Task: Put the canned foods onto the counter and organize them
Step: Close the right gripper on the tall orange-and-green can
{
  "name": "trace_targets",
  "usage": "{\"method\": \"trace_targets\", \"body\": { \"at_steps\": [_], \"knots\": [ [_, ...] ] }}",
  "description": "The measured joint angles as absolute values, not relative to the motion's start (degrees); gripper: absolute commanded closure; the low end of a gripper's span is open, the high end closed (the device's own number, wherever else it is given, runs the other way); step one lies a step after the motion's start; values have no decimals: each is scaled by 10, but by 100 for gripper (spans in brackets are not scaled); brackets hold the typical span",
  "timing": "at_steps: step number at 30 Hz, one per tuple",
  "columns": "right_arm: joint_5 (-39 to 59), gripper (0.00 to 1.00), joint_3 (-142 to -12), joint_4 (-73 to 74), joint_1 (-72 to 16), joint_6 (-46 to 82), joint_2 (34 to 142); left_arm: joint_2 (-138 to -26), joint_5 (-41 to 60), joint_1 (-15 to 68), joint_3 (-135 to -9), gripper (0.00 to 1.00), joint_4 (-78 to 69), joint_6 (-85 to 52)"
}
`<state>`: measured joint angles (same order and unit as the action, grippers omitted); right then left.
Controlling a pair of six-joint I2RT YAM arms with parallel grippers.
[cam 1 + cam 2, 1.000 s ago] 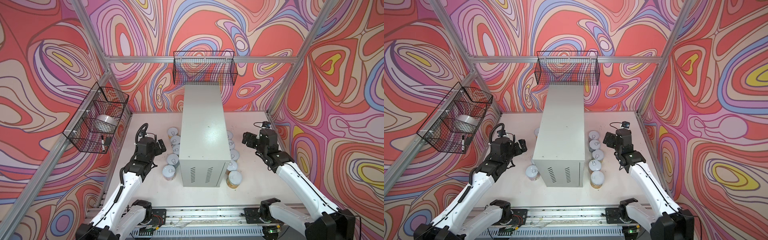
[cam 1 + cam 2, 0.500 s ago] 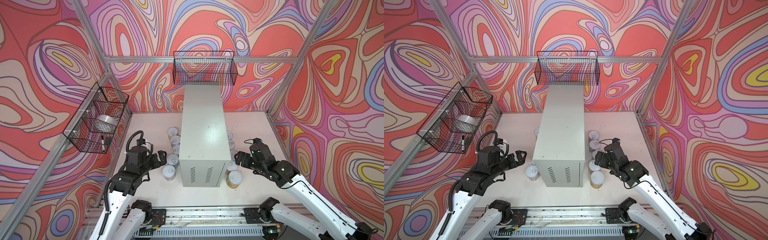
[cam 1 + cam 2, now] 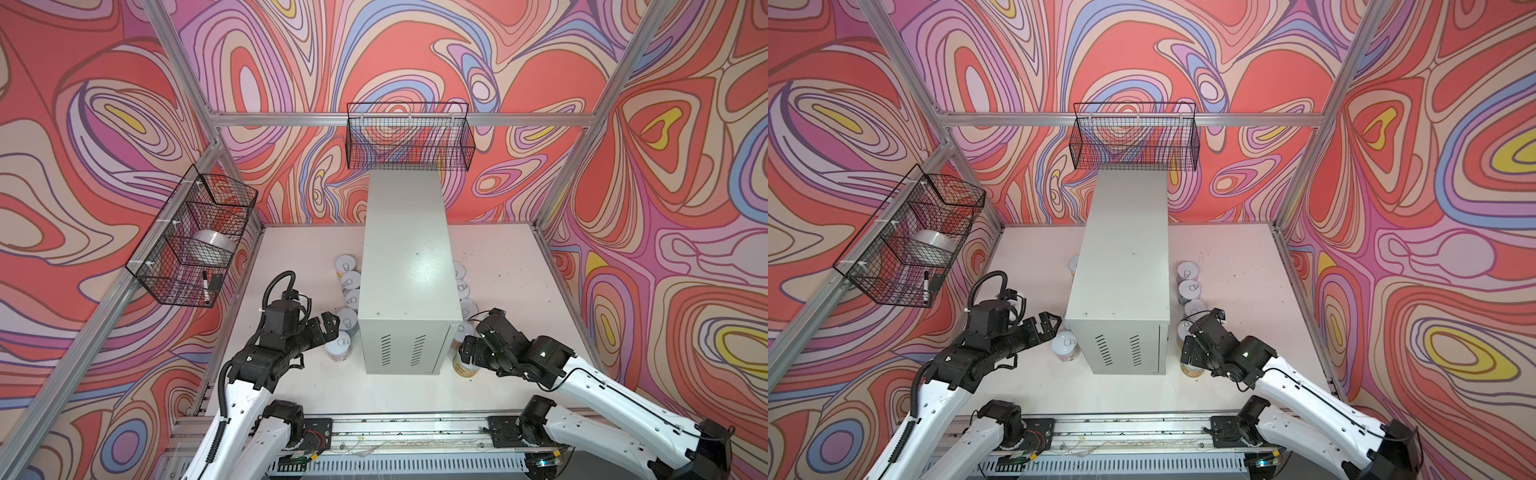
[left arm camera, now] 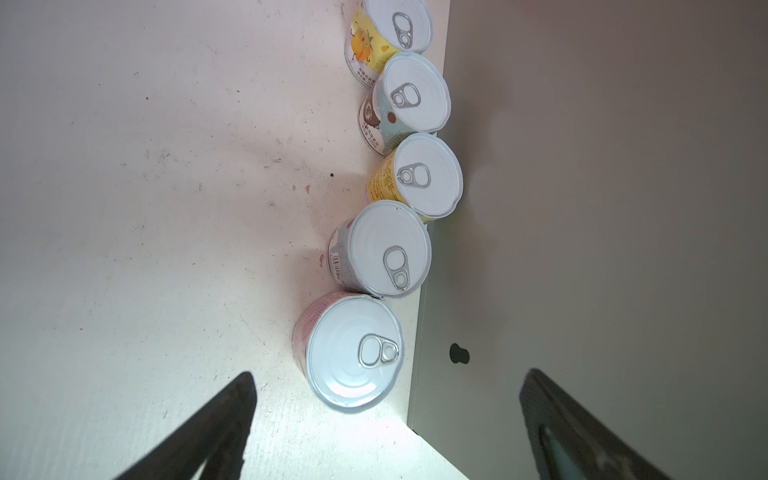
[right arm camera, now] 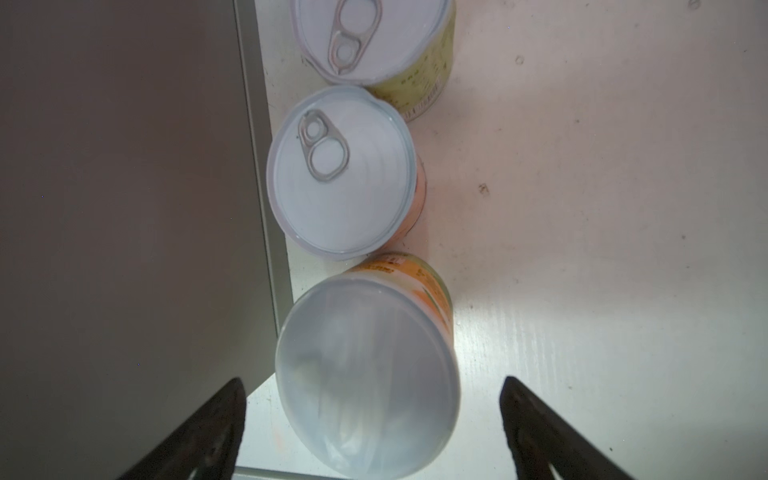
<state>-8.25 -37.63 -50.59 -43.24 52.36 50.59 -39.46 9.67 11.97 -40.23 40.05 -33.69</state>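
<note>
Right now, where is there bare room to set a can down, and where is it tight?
The counter is bare on top. The table is free in front of it and beyond the cans on either side. Crowded: against the counter's sides, where the cans line up by the open left gripper and right gripper.

Bright, even overhead light; glare on the counter (image 3: 405,266) top, wrist views soft up close.

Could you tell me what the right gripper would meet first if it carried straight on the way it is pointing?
Most likely the right gripper would meet the orange-labelled can, which stands directly ahead between its open jaws in the wrist view, beside the counter. How far off the can is remains unclear.
</note>
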Motion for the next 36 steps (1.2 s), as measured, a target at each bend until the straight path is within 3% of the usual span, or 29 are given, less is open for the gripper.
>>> {"method": "trace_targets", "body": {
  "at_steps": [14, 29, 36],
  "knots": [
    [-169, 13, -289, -413, -456, 606, 509, -410, 114, 120, -384, 2, 354, -349],
    [-263, 7, -271, -408, -456, 642, 554, -413, 118, 120, -359, 3, 335, -358],
    [-285, 17, -270, -409, -456, 657, 548, -412, 117, 120, -355, 4, 332, -358]
  ]
}}
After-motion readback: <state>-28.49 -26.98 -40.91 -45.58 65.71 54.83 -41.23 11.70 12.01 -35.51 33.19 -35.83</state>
